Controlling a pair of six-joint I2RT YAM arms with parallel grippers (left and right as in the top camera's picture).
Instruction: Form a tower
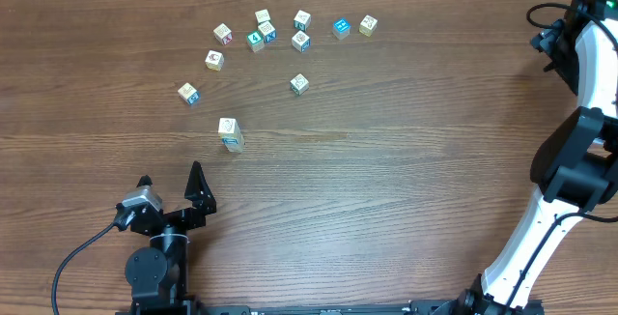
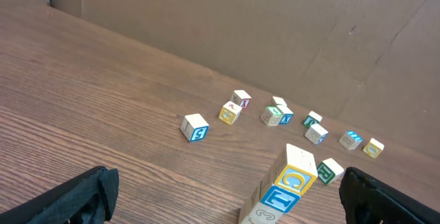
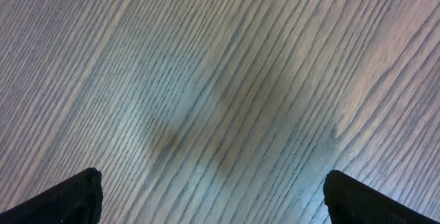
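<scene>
Overhead: tower [image 1: 230,133] beyond left fingers [image 1: 199,187]

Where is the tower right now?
In the overhead view the tower stands left of centre, just beyond the open left hand, with the loose cubes scattered farther back.

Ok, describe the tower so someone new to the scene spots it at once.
On the wooden table, look just ahead of the left gripper, short of the arc of loose cubes. The tower stands there alone. It is the only place where cubes sit stacked, cream top over blue-printed faces.
</scene>
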